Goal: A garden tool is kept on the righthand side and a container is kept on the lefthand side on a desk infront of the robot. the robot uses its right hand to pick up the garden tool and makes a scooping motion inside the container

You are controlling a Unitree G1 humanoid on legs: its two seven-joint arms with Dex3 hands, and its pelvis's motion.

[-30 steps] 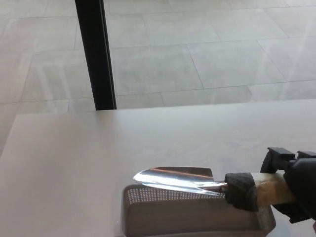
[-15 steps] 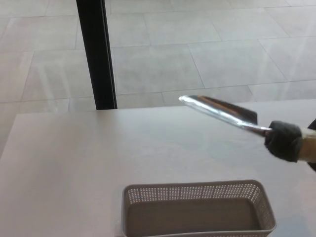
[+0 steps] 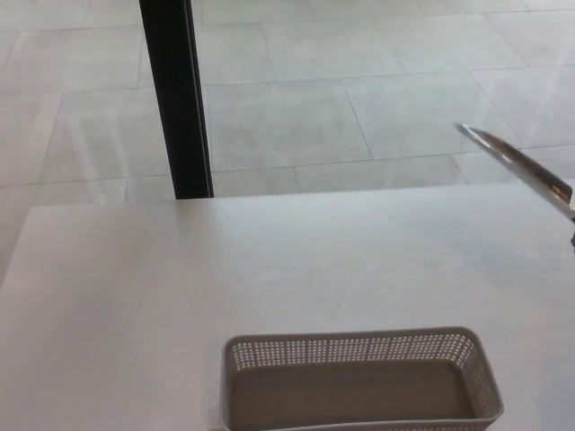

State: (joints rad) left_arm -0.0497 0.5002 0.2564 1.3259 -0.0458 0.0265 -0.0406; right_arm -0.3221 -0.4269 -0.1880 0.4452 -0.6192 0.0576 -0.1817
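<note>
two task items logged from my remote seat. item one: basket point(image 3: 359, 382), pale perforated plastic, near edge of the tabletop point(image 3: 135, 287), upright, nothing visible inside. item two: trowel point(image 3: 521, 166), only the shiny blade showing at the right edge, tilted, tip up and to the left, held in the air well apart from the basket. change noted: a second ago the blade lay across the basket's rim in the right robot hand; half a second ago it was lifted above the tabletop; now it has swung up and right, nearly out of frame. i judge the scoop done and the tool withdrawing. neither robot hand shows now, so i cannot tell the grip. also present: black post point(image 3: 175, 99), tiled floor point(image 3: 377, 81).
</note>
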